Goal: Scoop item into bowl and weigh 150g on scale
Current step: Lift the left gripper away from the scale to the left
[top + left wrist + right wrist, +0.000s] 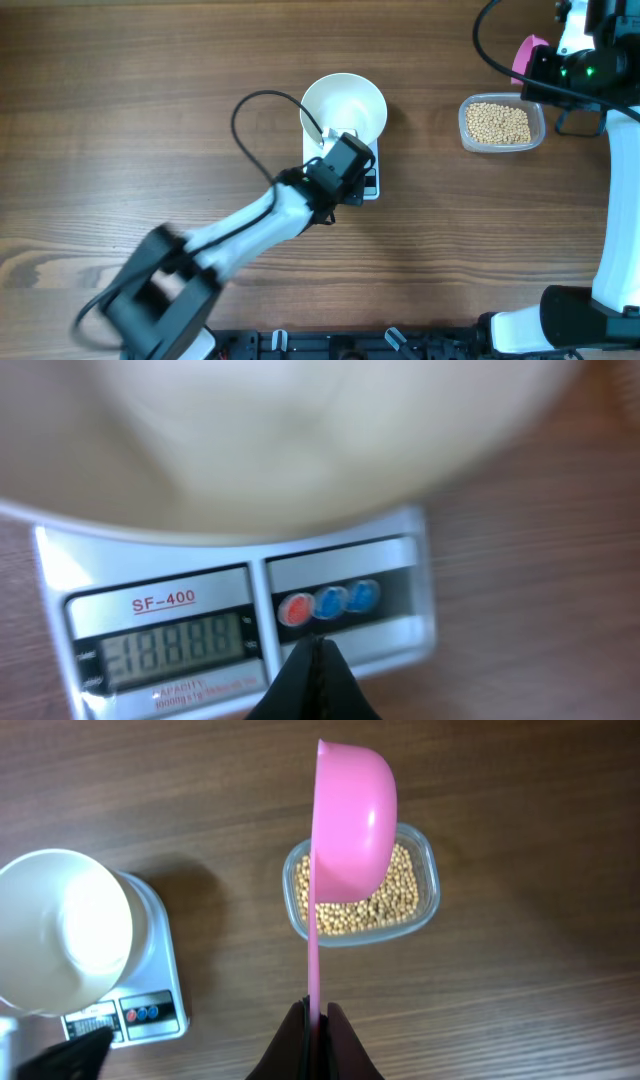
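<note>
Left arm (250,225): reaches in from 7 o'clock toward the middle of the wooden table (120,100). Left gripper (317,652): jaws clenched tip to tip with nothing between them, at the front edge of the scale (400,525), just below one red and two blue buttons (330,603); I cannot tell whether it touches. Scale display (175,642): lit, showing a row of digits. White bowl (343,105): sits on the scale platform at 12 o'clock from the display, blurred in my left wrist view. Clear tub (465,124): at 3 o'clock from the bowl, well apart, holding pale yellow beans (500,123). Pink scoop (352,820): raised, its cup overlapping the tub in my right wrist view, rounded back toward that camera. Right gripper (316,1018): jaws clamped on the scoop's thin handle, at 1 o'clock from the tub overhead.
</note>
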